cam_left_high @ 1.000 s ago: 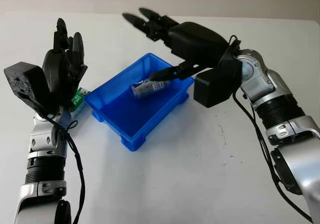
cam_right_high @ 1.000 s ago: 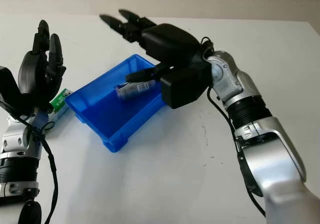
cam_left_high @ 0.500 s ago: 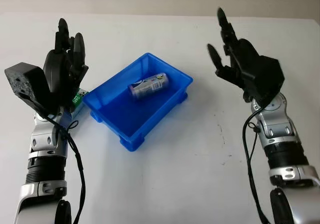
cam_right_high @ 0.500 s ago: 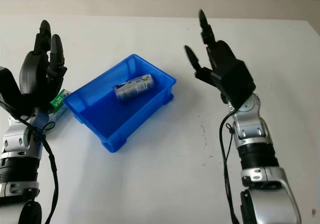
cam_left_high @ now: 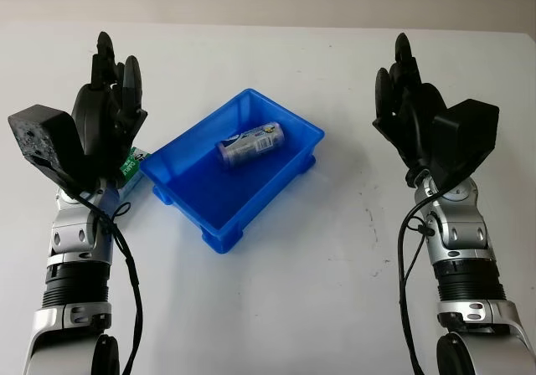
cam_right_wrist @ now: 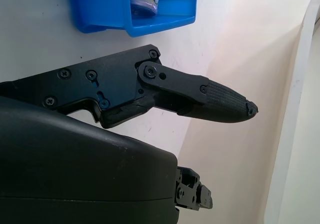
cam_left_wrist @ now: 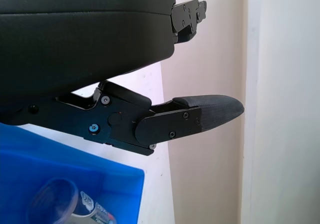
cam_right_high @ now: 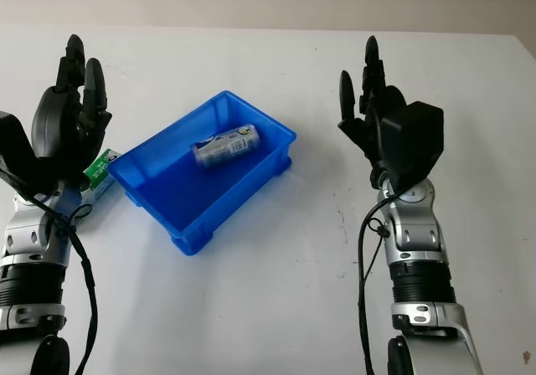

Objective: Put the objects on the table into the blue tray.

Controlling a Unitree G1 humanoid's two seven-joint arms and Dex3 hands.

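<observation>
Now both open hands, left hand (cam_left_high: 109, 115) and right hand (cam_left_high: 414, 120), flank the blue tray (cam_left_high: 289, 170) holding a can (cam_left_high: 249, 143).

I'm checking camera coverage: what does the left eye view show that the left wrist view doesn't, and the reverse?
Left eye view alone: the green packet on the table beside the blue tray's outer wall, partly behind the open left hand, and the open right hand raised at the far side.
Left wrist view alone: the pale wall beyond the table edge.
Shared: the blue tray, the can lying inside it, and the left hand.
</observation>
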